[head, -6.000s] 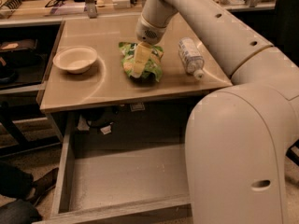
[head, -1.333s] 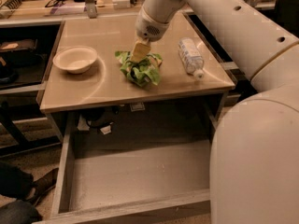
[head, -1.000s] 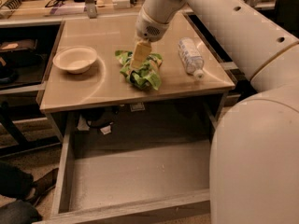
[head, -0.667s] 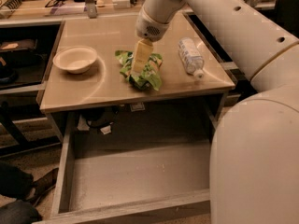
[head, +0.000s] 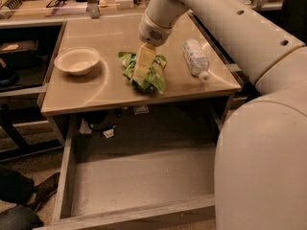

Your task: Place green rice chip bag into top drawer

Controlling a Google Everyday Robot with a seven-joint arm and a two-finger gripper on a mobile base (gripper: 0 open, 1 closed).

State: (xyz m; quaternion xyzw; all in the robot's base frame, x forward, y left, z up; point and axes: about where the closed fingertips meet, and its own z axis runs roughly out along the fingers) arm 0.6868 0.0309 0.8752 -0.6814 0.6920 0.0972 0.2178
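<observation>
The green rice chip bag (head: 156,78) lies crumpled on the tan table top (head: 91,92), near its front edge and about the middle. My gripper (head: 141,76) hangs from the white arm and reaches down at a slant onto the middle of the bag, touching or pressing into it. The top drawer (head: 139,216) is pulled out below the table, with its grey bottom bare and nothing inside.
A white bowl (head: 76,60) stands on the table left of the bag. A clear plastic water bottle (head: 195,57) lies on its side to the right of it. My large white arm and body fill the right side. Cluttered shelves stand behind and to the left.
My gripper has risen slightly and shifted a little over the bag. The bag has shifted a little toward the table's front edge; the bowl, bottle and drawer have stayed where they were.
</observation>
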